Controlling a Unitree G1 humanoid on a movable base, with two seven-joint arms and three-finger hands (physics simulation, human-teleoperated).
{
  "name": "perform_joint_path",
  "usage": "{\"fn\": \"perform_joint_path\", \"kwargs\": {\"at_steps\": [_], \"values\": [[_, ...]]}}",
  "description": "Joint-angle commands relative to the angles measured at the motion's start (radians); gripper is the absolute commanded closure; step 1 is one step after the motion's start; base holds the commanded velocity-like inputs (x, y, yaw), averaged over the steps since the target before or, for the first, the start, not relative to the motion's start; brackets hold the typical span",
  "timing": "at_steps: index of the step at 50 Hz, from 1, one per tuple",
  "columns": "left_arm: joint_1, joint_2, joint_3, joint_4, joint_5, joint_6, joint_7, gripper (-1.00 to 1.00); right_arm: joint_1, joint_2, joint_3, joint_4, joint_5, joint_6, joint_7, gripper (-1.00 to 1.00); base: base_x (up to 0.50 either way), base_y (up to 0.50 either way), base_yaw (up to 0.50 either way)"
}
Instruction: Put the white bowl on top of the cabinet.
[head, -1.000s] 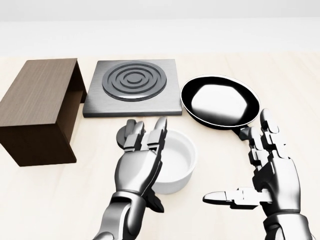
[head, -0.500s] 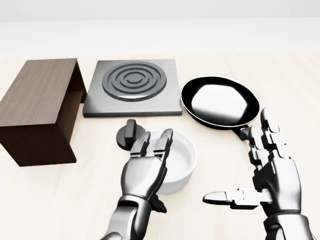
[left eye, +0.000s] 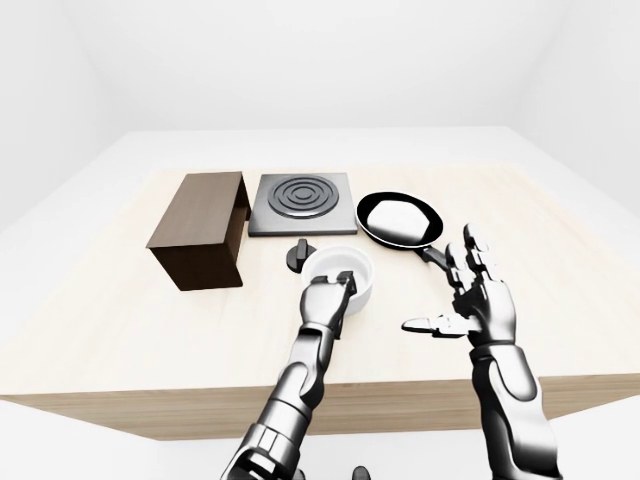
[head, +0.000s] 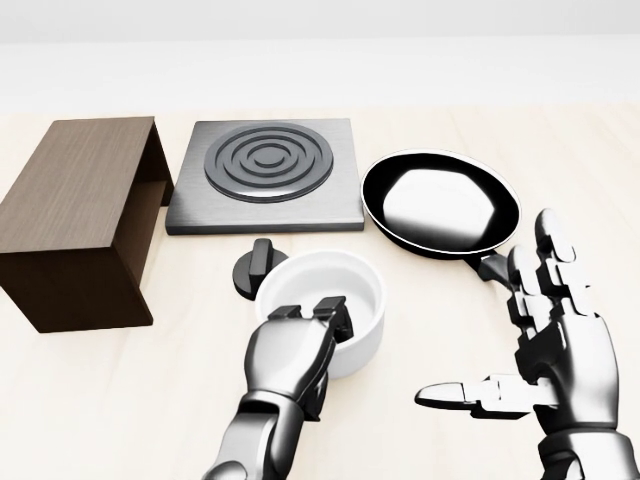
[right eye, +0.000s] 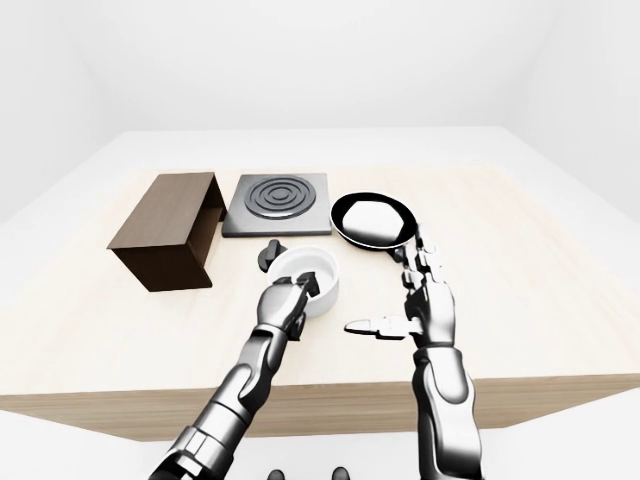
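In the head view the white bowl (head: 328, 282) sits on the light wooden table (head: 120, 400), just below centre. My left hand (head: 312, 322) comes up from the bottom, its fingers (head: 330, 308) curled over the bowl's near rim, with the thumb hidden underneath. The dark brown cabinet (head: 72, 215), an open-sided wooden box, stands at the left, apart from the bowl. My right hand (head: 500, 340) hovers open to the bowl's right, thumb pointing left, and holds nothing.
A grey stove plate (head: 265, 175) with rings lies above the bowl. A black frying pan (head: 440, 200) lies at the upper right, its handle toward my right hand. A small black knob (head: 254, 268) rests beside the bowl's upper left rim.
My left hand went from open beside the bowl to fingers closed over its near rim. The bowl shifted slightly left and up in the view. My right hand drifted a little right.
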Motion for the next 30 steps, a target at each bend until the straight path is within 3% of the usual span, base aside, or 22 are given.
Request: {"fn": "perform_joint_path", "kwargs": {"at_steps": [1, 8, 23, 30], "values": [[-0.005, -0.004, 0.001, 0.034, 0.036, 0.0, 0.029, 1.0, 0.004, 0.001, -0.015, -0.019, 0.019, 0.0, 0.009, -1.0, 0.0, 0.0, 0.0], [0.016, -0.003, -0.01, -0.04, 0.055, 0.0, -0.013, 1.0, 0.009, 0.002, -0.01, -0.024, 0.017, 0.0, 0.011, -1.0, 0.0, 0.0, 0.0], [-0.005, 0.026, 0.025, -0.3, 0.116, 0.0, -0.183, 1.0, 0.02, 0.008, 0.007, -0.025, 0.004, 0.0, 0.016, -1.0, 0.0, 0.0, 0.0], [-0.002, 0.027, 0.03, -0.369, 0.141, 0.0, -0.226, 1.0, 0.023, 0.011, 0.017, -0.019, -0.004, 0.0, 0.017, -1.0, 0.0, 0.0, 0.0]]}}
